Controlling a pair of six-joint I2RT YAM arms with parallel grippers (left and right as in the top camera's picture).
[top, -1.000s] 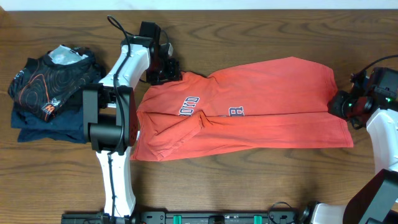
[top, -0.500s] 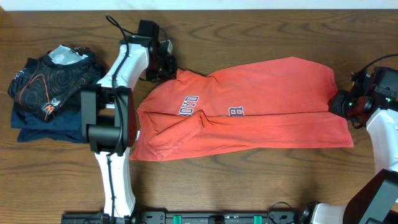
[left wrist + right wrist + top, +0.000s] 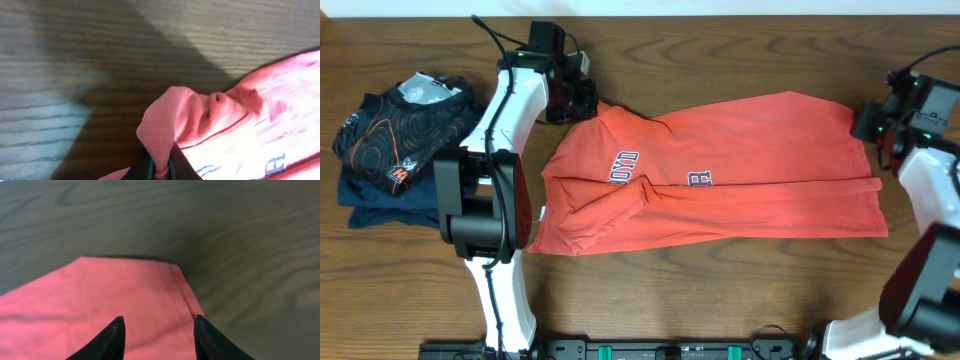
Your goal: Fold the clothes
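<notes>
T-shirt (image 3: 740,170) fold inside left hand (image 3: 159,166)

the t-shirt (image 3: 750,170) is soft, matt knit cloth; the worktop (image 3: 720,300) is smooth dark-grained wood, faintly glossy.

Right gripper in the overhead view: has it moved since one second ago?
Yes. The right gripper moved toward the far edge of the table, from the middle of the right side of the T-shirt to its far right corner.

Overhead is evenly lit and sharp; the left wrist view is soft, its T-shirt (image 3: 280,100) overexposed beside a dark shadow on the table (image 3: 100,75).
</notes>
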